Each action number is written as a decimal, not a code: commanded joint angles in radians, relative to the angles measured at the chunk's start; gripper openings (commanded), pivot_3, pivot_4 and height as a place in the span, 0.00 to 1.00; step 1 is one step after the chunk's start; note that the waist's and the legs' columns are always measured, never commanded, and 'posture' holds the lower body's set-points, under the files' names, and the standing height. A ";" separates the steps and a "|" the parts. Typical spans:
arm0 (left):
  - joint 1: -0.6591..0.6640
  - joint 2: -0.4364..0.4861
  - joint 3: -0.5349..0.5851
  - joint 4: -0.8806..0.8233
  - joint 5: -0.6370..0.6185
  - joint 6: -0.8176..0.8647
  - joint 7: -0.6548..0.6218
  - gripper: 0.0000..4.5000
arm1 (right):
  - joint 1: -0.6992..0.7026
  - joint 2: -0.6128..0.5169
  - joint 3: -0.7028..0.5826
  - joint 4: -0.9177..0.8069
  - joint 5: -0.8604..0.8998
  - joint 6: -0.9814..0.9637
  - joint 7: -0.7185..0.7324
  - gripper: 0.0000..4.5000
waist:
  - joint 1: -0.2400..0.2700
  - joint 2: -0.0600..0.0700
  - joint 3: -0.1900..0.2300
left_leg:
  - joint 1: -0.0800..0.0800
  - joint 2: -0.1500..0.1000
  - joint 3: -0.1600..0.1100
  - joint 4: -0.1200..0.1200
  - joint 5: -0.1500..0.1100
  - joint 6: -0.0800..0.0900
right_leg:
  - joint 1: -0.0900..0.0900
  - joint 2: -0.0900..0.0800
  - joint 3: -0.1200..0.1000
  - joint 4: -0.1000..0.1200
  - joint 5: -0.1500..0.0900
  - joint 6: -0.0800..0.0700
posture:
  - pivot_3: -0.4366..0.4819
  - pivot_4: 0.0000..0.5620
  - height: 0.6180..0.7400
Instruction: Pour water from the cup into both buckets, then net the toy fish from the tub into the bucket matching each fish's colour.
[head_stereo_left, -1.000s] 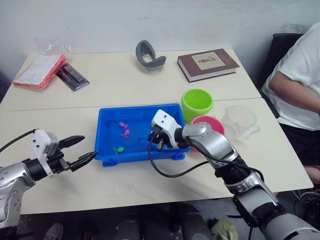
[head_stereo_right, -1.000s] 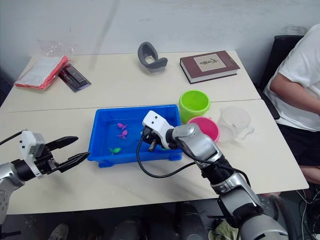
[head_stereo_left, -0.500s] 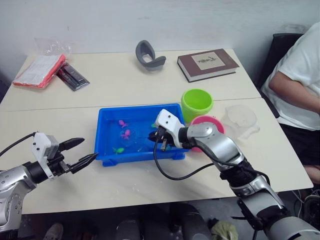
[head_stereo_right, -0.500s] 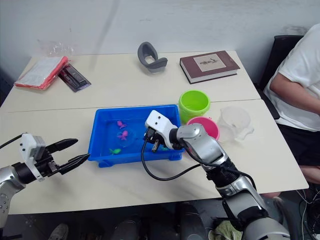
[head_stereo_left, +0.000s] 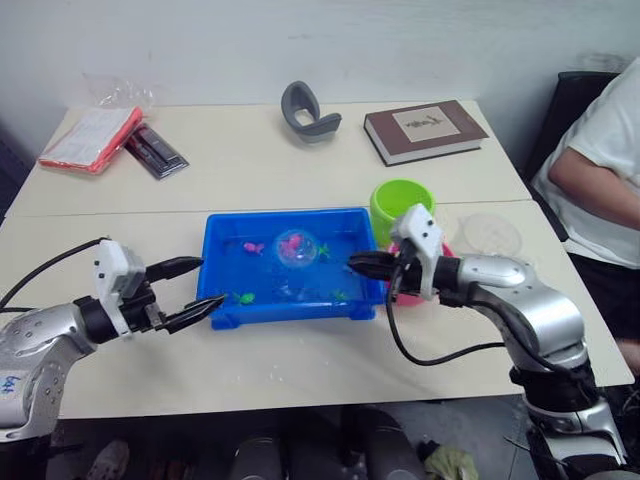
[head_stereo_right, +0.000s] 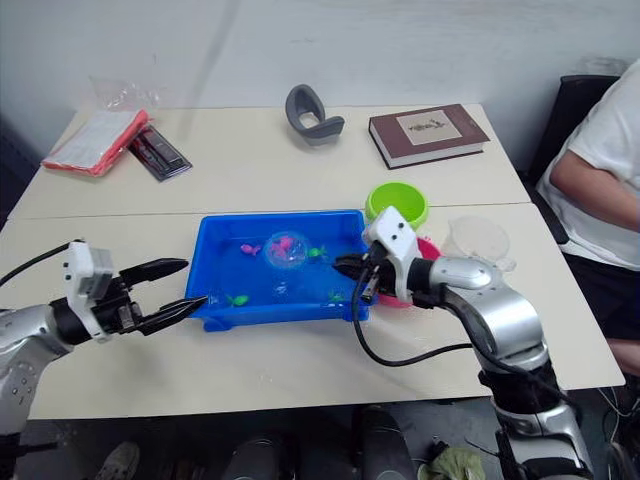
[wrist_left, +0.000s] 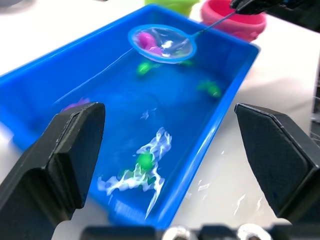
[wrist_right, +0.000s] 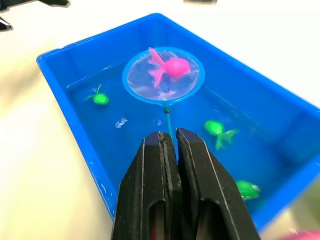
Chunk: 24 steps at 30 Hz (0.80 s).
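Pale cream table (head_stereo_left: 250, 170) fills the frame from the head cameras, against a plain light wall. At its centre sits the shallow rectangular bright blue plastic tub (head_stereo_left: 222, 300), holding water.

Over the upper middle of the tub is the small round blue-rimmed net (wrist_right: 163, 74) with fine mesh, lifted clear of the water, with one pink toy fish (wrist_right: 170, 66) lying in it. Its thin light-blue handle runs toward the right of the frame into the right hand (wrist_right: 168, 150), whose two black fingers are pressed together on the handle.

Loose in the tub are several tiny green fish (wrist_right: 217, 127), and at least one more pink fish (head_stereo_right: 247, 249) near the upper left corner.

Just right of the tub stand the lime green round plastic bucket (head_stereo_left: 397, 201) and, nearer the camera, the pink round plastic bucket (wrist_left: 234, 26), partly hidden behind the right arm. Whether either holds water or fish cannot be made out. Further right lies the clear plastic cup (head_stereo_right: 478, 240), set down on the table.

Left hand (head_stereo_left: 190, 290), fingers spread apart and empty, hovers at the tub's left edge.

Judging by this, the pouring looks finished and the netting is under way: the netted pink fish has yet to reach the pink bucket, and most fish remain in the tub.

Along the far edge of the table are a brown book (head_stereo_left: 423, 129), a grey curved object (head_stereo_left: 305, 108) and a red-edged packet (head_stereo_left: 88, 137). A person in a white shirt (head_stereo_left: 600, 160) sits at the right edge.
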 joint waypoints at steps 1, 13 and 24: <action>-0.024 -0.002 -0.035 0.019 0.028 -0.063 -0.045 0.99 | 0.066 -0.047 -0.062 -0.058 0.017 -0.070 0.018 0.00 | 0.000 0.000 0.000 | 0.001 0.000 0.001 0.000 0.000 0.000 | 0.000 0.000 0.000 0.000 0.000 0.000 | 0.48 0.27 1.00; -0.207 -0.077 -0.148 0.140 0.036 -0.130 -0.111 0.99 | 0.292 -0.141 -0.395 -0.207 0.209 -0.070 0.010 0.00 | 0.018 0.000 0.000 | 0.003 -0.001 0.005 0.000 0.000 0.002 | 0.001 0.003 0.000 0.001 0.001 0.001 | 0.48 0.27 1.00; -0.296 -0.114 -0.282 0.123 0.042 -0.100 -0.175 0.99 | 0.617 -0.204 -0.730 -0.209 0.143 -0.231 0.026 0.00 | 0.045 0.000 0.000 | 0.005 -0.003 0.007 0.000 0.000 0.004 | 0.002 0.004 0.002 0.000 0.002 0.004 | 0.48 0.27 1.00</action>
